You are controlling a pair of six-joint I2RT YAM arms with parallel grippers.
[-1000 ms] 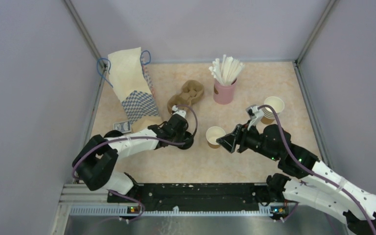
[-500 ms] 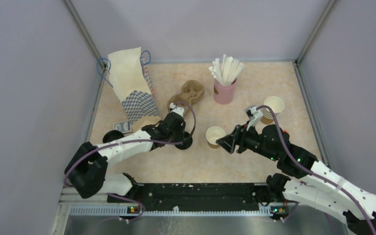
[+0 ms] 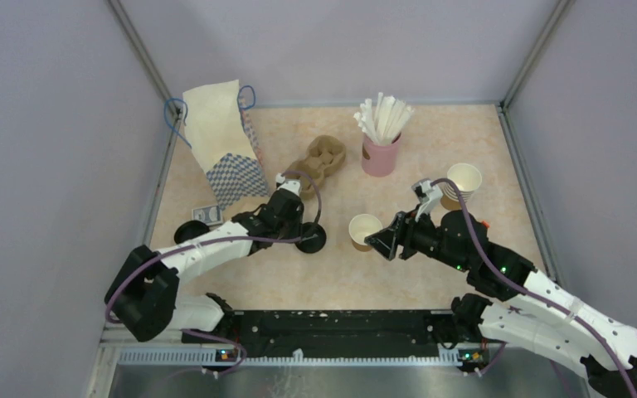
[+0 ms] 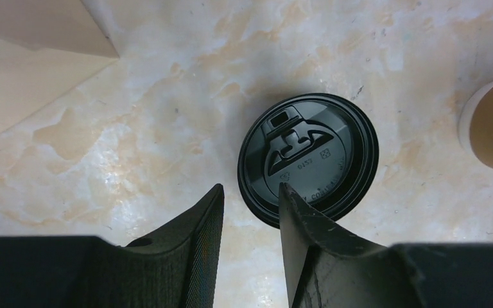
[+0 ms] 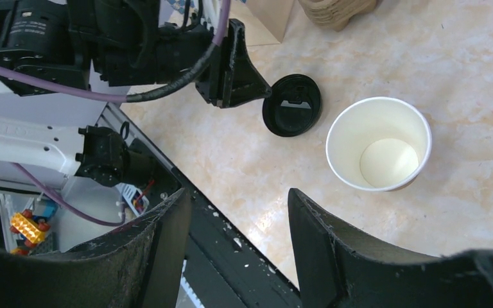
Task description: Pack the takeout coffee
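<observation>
While the black lid [image 4: 308, 154] lies flat toward the near edge of the tabletop [image 3: 431, 124], just beside the lidless kraft cup [image 5: 379, 144] (not on it), the half-open, empty left gripper [image 4: 250, 192] may merely skid it, and the wide, empty right gripper [image 5: 237, 199] steadies nothing.

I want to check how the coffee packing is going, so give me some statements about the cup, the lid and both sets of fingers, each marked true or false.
1. The round black plastic lid is pressed onto the small brown paper cup. False: it lies flat on the table beside the lidless cup.
2. The cup stands upright and empty, its white inside showing. True.
3. The right fingers are clamped on the cup. False: they are open and hold nothing, with the cup ahead of them.
4. The left fingers are open, right at the lid's edge. True.
5. The pink cup of white straws has tipped over. False: it stands upright.
</observation>
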